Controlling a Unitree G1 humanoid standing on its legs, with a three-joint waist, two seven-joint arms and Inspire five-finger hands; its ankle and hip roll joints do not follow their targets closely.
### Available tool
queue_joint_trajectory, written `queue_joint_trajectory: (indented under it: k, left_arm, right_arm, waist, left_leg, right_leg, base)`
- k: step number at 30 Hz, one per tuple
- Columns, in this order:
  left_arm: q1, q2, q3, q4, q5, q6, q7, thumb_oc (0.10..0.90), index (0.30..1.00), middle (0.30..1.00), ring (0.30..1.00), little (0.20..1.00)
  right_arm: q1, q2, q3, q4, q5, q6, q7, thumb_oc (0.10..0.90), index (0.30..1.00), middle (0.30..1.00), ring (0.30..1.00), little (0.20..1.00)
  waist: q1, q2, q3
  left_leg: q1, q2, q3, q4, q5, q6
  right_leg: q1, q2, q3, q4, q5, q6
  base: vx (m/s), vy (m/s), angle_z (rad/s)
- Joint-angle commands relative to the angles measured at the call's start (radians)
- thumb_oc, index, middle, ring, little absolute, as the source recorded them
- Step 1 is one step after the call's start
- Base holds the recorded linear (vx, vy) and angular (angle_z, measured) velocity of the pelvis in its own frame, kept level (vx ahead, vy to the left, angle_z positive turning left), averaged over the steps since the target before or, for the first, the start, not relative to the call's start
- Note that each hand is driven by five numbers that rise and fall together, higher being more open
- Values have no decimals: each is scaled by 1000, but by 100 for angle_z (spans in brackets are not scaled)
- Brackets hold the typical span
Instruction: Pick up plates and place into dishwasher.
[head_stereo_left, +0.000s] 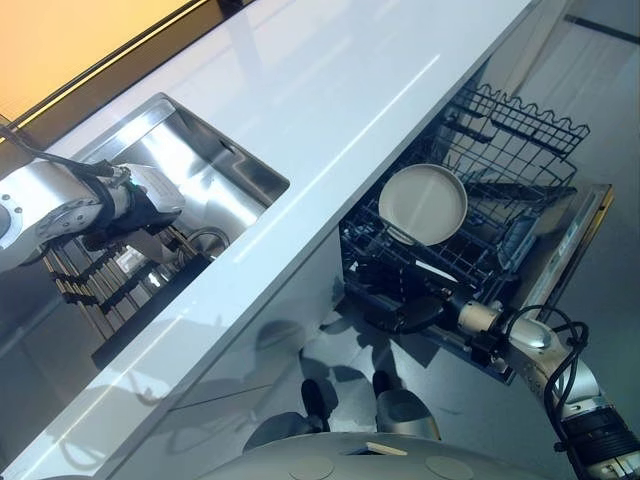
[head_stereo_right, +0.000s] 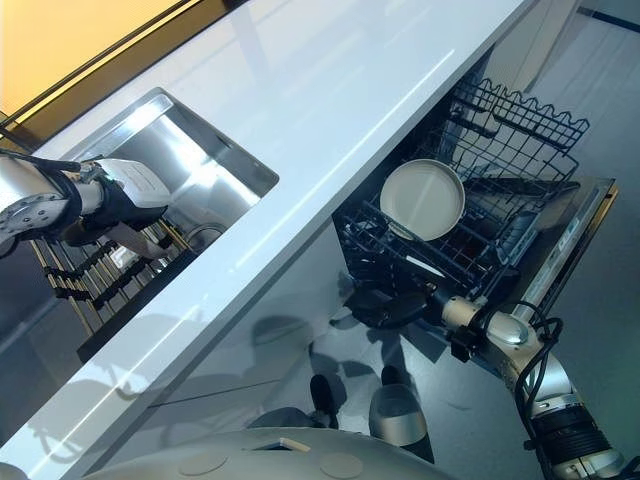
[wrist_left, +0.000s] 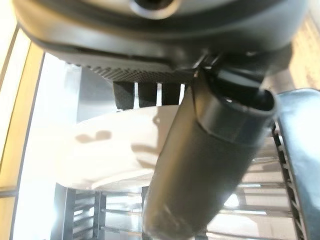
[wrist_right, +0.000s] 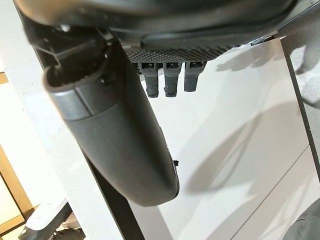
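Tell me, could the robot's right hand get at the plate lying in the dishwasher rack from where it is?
Probably yes. The right hand hangs open and empty at the rack's front edge. The plate lies nearly flat just beyond it, with only low rack wires between them.

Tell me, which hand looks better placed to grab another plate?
Probably the right. The left hand is over the sink, fingers and thumb already closing on a white plate. The right hand hangs empty by the dishwasher rack, which holds one plate.
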Motion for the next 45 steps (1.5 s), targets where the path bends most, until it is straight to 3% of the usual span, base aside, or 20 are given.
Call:
queue_joint_trajectory:
  k: [1,5,8,13,18,21,27,30,32,38,43,45]
  left_arm:
    - [-19,16,139,73,41,68,192,100,300,300,300,200]
    - [-39,-2,180,100,-38,125,359,100,300,300,300,200]
    - [11,-13,270,137,-116,153,504,100,300,300,300,200]
    - [232,-52,571,193,-213,138,741,100,300,300,300,200]
    - [556,-136,916,151,-232,123,857,100,300,300,300,200]
    - [651,-183,993,121,-219,132,869,100,300,300,300,200]
    - [684,-254,1004,73,-182,155,893,100,300,300,300,200]
    - [670,-272,993,60,-175,174,934,100,300,300,300,200]
    - [643,-283,981,46,-197,184,980,100,300,300,300,200]
    - [574,-321,950,16,-237,160,1084,100,300,300,300,200]
    - [515,-375,921,-85,-258,128,1161,100,300,300,300,200]
    - [479,-379,898,-122,-281,121,1158,100,300,300,300,200]
  right_arm:
    - [-41,-25,-49,-102,60,-106,27,800,900,900,900,900]
    - [-43,-19,-79,-99,83,-148,4,800,900,900,900,900]
    - [-41,-12,-139,-129,143,-191,-48,800,900,900,900,900]
    - [-22,67,-284,-182,123,-280,-215,800,900,900,900,900]
    - [39,132,-421,-232,9,-402,-351,800,900,900,900,900]
    - [39,143,-461,-255,-4,-426,-421,800,900,900,900,900]
    - [2,141,-500,-264,-54,-479,-566,800,900,900,900,900]
    - [-24,126,-515,-271,-106,-548,-623,800,900,900,900,900]
    - [-47,106,-517,-291,-151,-592,-630,800,900,900,900,900]
    - [-89,66,-493,-320,-249,-634,-622,800,900,900,900,900]
    - [-135,-31,-446,-355,-563,-684,-639,800,900,900,900,900]
    - [-170,-86,-426,-362,-616,-685,-638,800,900,900,900,900]
  waist:
    - [12,-17,-60]
    - [13,-26,-69]
    - [18,-30,-73]
    - [23,-27,-88]
    - [16,-22,-109]
    - [13,-24,-115]
    - [21,-31,-123]
    - [25,-36,-128]
    - [28,-39,-132]
    - [45,-48,-144]
    - [72,-65,-158]
    - [83,-72,-164]
  left_leg:
    - [1,-99,-36,25,-103,34]
    - [3,-94,-37,15,-99,32]
    - [5,-91,-39,11,-99,32]
    - [6,-87,-32,4,-104,31]
    - [6,-83,-15,1,-113,31]
    - [9,-82,-12,1,-116,31]
    - [18,-82,-15,3,-121,33]
    - [21,-82,-18,4,-122,32]
    - [21,-82,-22,4,-122,32]
    - [13,-81,-27,8,-112,29]
    - [9,-79,-37,12,-111,23]
    - [10,-78,-39,12,-111,20]
  right_leg:
    - [-44,36,-60,4,34,91]
    - [-45,40,-57,7,32,90]
    - [-44,43,-53,6,32,88]
    - [-43,48,-52,-12,32,85]
    - [-42,52,-43,-25,28,83]
    - [-39,52,-42,-23,22,81]
    - [-28,48,-45,-16,12,78]
    - [-24,47,-44,-12,10,78]
    - [-24,45,-42,-5,9,78]
    - [-31,41,-48,4,14,75]
    - [-26,35,-66,6,10,73]
    - [-22,34,-75,7,9,72]
  base:
    - [0,0,0]
    - [0,0,0]
    - [0,0,0]
    - [7,49,-1]
    - [14,78,-2]
    - [18,66,-4]
    - [12,48,-1]
    - [0,0,0]
    - [0,0,0]
    - [-15,-6,1]
    - [-17,-21,10]
    - [-14,-41,11]
